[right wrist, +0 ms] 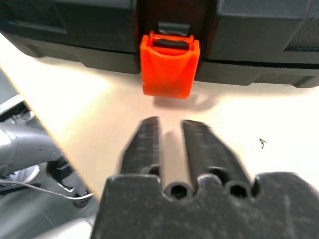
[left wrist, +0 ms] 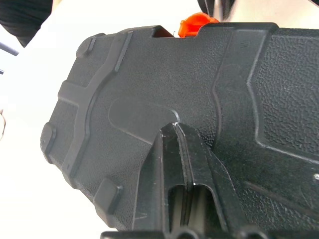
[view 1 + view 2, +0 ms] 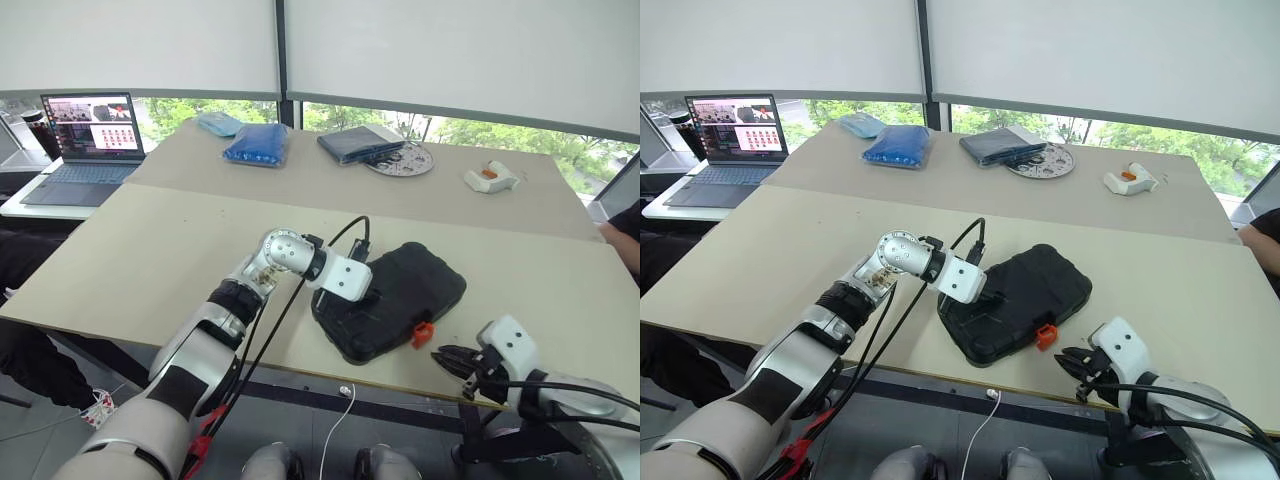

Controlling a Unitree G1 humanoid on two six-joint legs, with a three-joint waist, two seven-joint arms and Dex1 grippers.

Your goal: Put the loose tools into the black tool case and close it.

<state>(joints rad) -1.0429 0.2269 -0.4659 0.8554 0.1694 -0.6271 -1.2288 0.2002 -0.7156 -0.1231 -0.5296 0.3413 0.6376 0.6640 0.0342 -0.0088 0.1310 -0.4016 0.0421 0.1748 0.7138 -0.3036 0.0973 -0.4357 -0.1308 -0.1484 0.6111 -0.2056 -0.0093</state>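
Closing step: black tool case (image 3: 395, 300) lid down at table's near edge, pinned by closed, empty left gripper (image 2: 175, 128); slightly open, empty right gripper (image 1: 169, 130) just short of orange latch (image 1: 169, 69); next, pressing latch shut

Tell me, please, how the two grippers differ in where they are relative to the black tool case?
The left gripper rests its fingertips on the black tool case lid; the right gripper hangs short of it, apart, pointing at the orange latch. The left is over the table; the right at its near edge. Both are empty; the left is shut, the right slightly open.
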